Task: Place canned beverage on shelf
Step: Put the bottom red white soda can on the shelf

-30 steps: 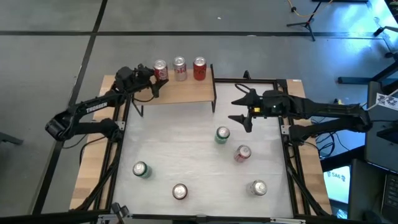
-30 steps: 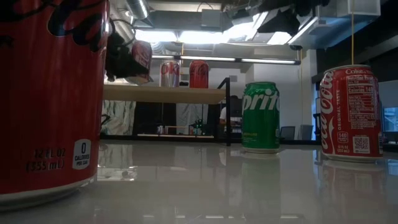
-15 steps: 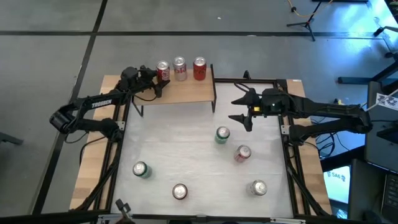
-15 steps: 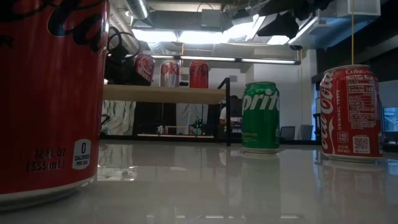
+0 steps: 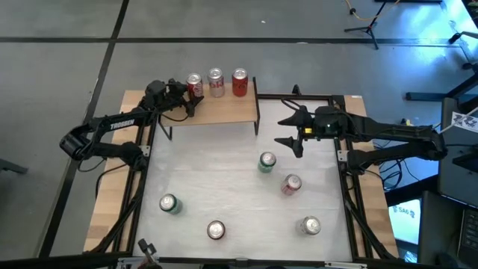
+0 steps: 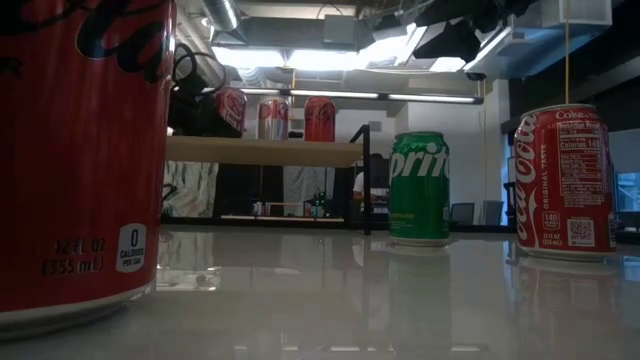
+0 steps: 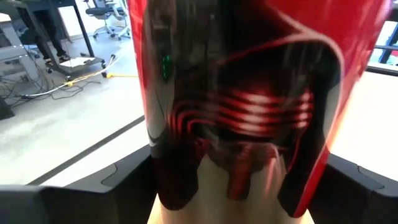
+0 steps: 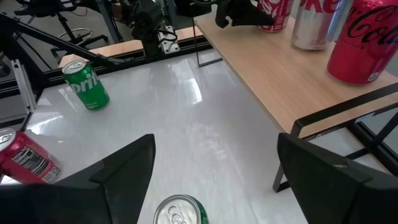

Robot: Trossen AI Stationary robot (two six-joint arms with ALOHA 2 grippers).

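Can (image 5: pixel 194 82) stands upright on the shelf (image 5: pixel 224 110), flanked by left gripper (image 5: pixel 184 91) fingers (grip unclear); right gripper (image 5: pixel 293 131) gapes.

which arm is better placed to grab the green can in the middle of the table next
The right arm. Its tool hangs open just beside the green can, while the left tool is at the shelf, around a red can standing there.

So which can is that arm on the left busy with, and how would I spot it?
Find the small wooden shelf at the table's far edge, with three cans in a row. It is the red can at the left end, beside a silver can. Only it sits between the left gripper fingers.
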